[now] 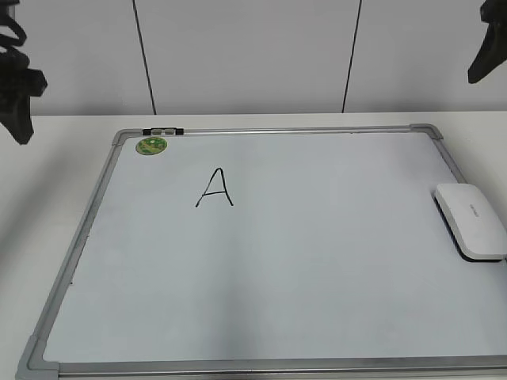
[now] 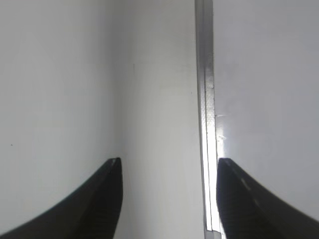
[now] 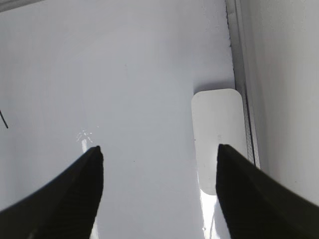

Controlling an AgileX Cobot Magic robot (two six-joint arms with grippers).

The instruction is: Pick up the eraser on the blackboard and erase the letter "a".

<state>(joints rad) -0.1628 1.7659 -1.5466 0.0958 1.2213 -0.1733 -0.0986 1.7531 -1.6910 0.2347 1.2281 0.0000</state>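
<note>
The blackboard is a white board with a silver-grey frame lying flat on the table. The white eraser lies on its right edge, print side up. A black capital "A" is written at upper left; no lowercase "a" shows anywhere. My left gripper hangs above the table left of the board, open and empty, over the board's frame. My right gripper hangs at upper right, open and empty, high above the board with the eraser below its right finger.
A round green magnet sits in the board's far left corner. A small black-and-white clip lies on the top frame beside it. A white wall with dark seams stands behind the table.
</note>
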